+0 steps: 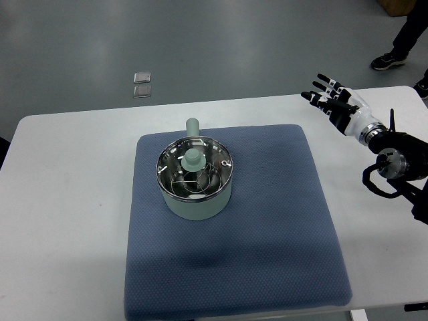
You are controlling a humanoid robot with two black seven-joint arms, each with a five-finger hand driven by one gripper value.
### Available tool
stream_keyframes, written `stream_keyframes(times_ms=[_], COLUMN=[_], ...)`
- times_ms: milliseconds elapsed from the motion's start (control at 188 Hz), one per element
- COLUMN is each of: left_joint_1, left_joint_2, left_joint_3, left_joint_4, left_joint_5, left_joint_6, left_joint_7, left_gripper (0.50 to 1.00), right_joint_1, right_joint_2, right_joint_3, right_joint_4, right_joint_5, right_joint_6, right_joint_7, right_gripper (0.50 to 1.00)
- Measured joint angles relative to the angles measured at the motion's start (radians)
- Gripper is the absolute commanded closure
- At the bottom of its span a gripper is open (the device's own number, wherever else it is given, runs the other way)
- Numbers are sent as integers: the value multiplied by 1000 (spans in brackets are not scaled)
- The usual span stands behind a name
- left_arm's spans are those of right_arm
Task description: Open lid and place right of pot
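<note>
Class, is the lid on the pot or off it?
On. The glass lid sits inside the pot's rim, its knob upright; the right hand is well away.

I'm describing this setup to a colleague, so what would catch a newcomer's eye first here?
The pale green pot with its glass lid still on sits on the blue mat mid-table. The right hand hangs open over the table's far right corner, well apart from the pot.

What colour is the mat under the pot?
Blue-grey mat, seen in the top view.
</note>
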Motion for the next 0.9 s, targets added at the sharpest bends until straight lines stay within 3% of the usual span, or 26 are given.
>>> stream_keyframes(times_ms=[901], left_joint_1=[-1], left_joint_2=[0], left_joint_3=[1], left_joint_4=[7], left_joint_5=[-1], left_joint_6=[0], left_joint_7=[1], left_gripper=[500], right_joint_1=[0], right_joint_2=[0], right_joint_3=[0], right_joint_4=[3], right_joint_5=[3], right_joint_6=[7], right_joint_7=[31], right_gripper=[568])
